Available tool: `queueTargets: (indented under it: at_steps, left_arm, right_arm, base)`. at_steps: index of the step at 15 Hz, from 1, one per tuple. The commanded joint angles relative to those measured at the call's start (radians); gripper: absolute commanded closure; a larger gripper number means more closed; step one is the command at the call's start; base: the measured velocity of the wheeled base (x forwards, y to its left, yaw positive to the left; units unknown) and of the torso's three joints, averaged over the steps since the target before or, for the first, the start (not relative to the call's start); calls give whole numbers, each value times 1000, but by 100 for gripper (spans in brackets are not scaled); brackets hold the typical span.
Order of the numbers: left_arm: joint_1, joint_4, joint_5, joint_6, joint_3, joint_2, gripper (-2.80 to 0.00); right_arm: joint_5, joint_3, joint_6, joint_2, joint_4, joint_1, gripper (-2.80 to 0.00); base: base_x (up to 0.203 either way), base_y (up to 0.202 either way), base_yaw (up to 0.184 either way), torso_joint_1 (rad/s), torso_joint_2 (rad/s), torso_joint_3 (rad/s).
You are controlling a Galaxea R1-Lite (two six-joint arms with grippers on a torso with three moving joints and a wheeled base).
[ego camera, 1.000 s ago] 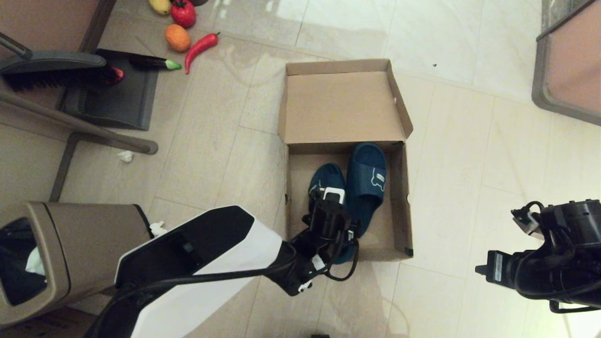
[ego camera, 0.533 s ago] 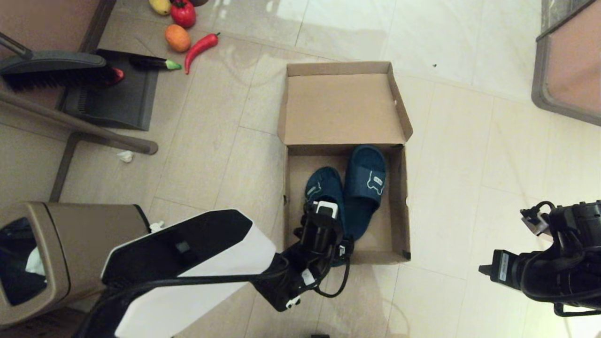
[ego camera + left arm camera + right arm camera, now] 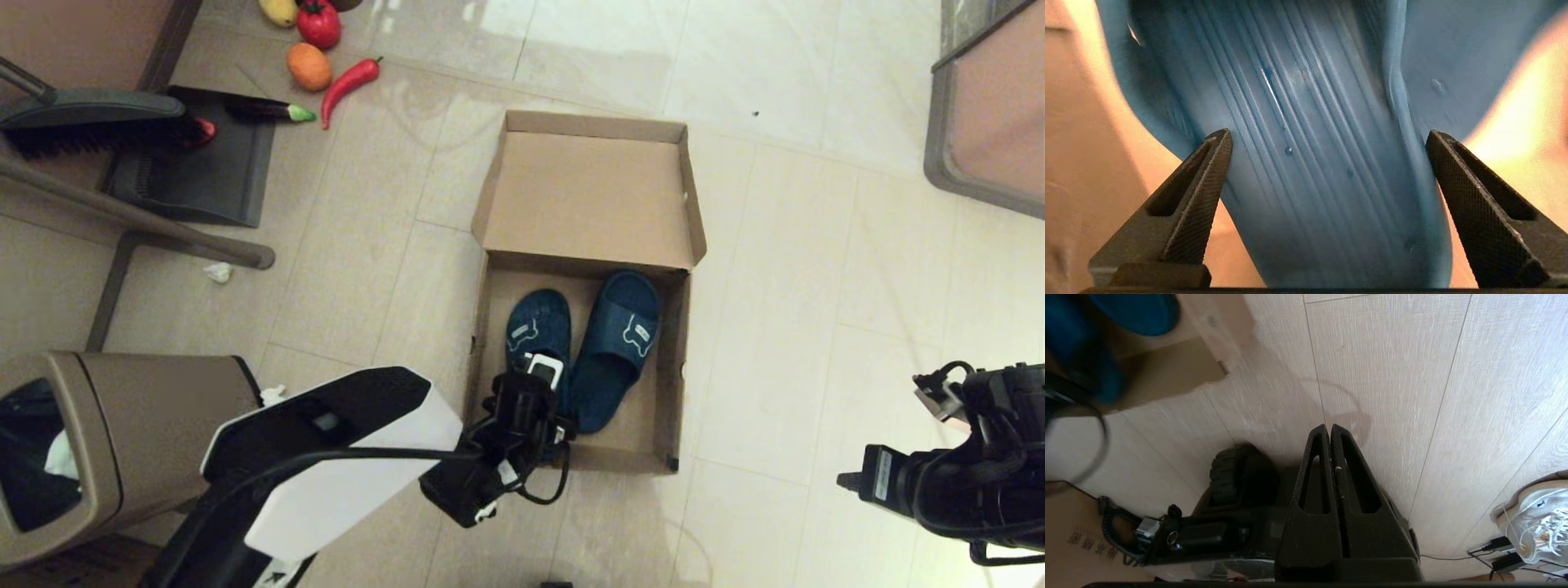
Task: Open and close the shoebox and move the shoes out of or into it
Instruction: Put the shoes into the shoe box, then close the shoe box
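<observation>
The brown cardboard shoebox [image 3: 682,359] stands open on the floor, its lid [image 3: 588,196] folded back away from me. Both navy shoes lie inside, side by side: the left one [image 3: 535,327] and the right one [image 3: 616,343]. My left gripper [image 3: 531,400] hangs low in the box over the heel end of the left shoe. In the left wrist view that gripper [image 3: 1327,136] is open wide, with the ribbed sole bed of the shoe [image 3: 1310,122] between its fingers [image 3: 1208,183]. My right gripper [image 3: 1329,426] is shut and empty, parked off to the right [image 3: 963,482].
A brown trash bin [image 3: 122,433] stands close by my left arm. A dustpan [image 3: 196,163], a brush [image 3: 90,122] and toy vegetables [image 3: 347,77] lie at the far left. A cabinet corner [image 3: 988,106] is at the far right. A white sneaker [image 3: 1535,522] lies near my base.
The shoebox with both shoes has slid left and turned slightly. My left gripper has drawn back to the left along the left shoe towards its heel. The right arm has barely shifted.
</observation>
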Motion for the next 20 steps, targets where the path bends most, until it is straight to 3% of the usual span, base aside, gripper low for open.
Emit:
queueTargets:
  at_steps: [1, 4, 14, 15, 20]
  left_arm:
    - [13, -1, 3, 3, -60, -14, -280]
    - [13, 7, 1, 33, -169, -19, -280]
    - [30, -9, -9, 33, -198, 23, -280]
    - [30, -10, -8, 33, -202, 21, 0]
    - [29, -9, 5, 36, -143, -44, 0]
  right_arm:
    - [1, 3, 2, 10, -2, 0, 0]
    - [0, 5, 3, 10, -2, -1, 0]
    - [2, 23, 2, 10, -2, -8, 0]
    - [2, 21, 2, 12, -2, -6, 0]
    - [0, 16, -1, 9, -2, -6, 0]
  base:
    - [0, 0, 0, 0, 0, 0]
    - [0, 0, 0, 0, 0, 0]
    - [0, 0, 0, 0, 0, 0]
    - [0, 0, 0, 0, 0, 0]
    - [0, 0, 0, 0, 0, 0]
